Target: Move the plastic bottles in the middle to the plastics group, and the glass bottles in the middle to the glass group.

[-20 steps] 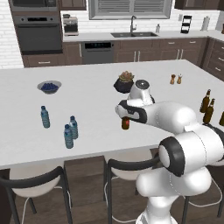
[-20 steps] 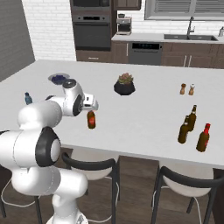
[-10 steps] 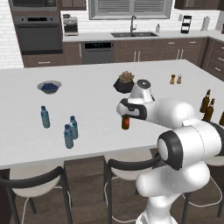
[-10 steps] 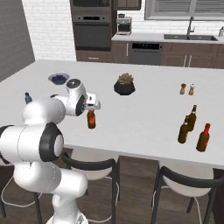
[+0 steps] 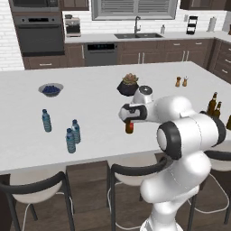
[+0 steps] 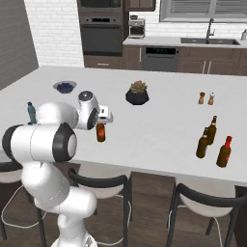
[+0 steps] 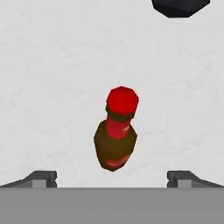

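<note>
A reddish-brown glass bottle [image 5: 129,128] [image 6: 101,133] with a red top [image 7: 122,100] stands upright in the middle of the white island. My gripper [image 5: 129,118] [image 6: 102,121] [image 7: 113,177] hangs directly above it, open, its fingertips [image 7: 42,178] spread wide on either side and touching nothing. The glass group [image 5: 212,104] [image 6: 212,130] of three slim dark bottles stands at the island's right end. Three plastic bottles stand together at the left as the plastics group [image 5: 72,135]; one of them [image 6: 31,113] is seen past my arm.
A dark pot with a plant [image 5: 129,85] [image 6: 138,94] [image 7: 181,7] sits just behind the bottle. A bowl of berries [image 5: 50,89] [image 6: 64,87] is at the back left, salt and pepper shakers [image 5: 181,81] [image 6: 206,98] at the back right. Stools [image 5: 135,170] line the near edge.
The arm's elbow has shifted a little. The hand stays over the red-topped bottle in nearly the same place, jaws open throughout.
</note>
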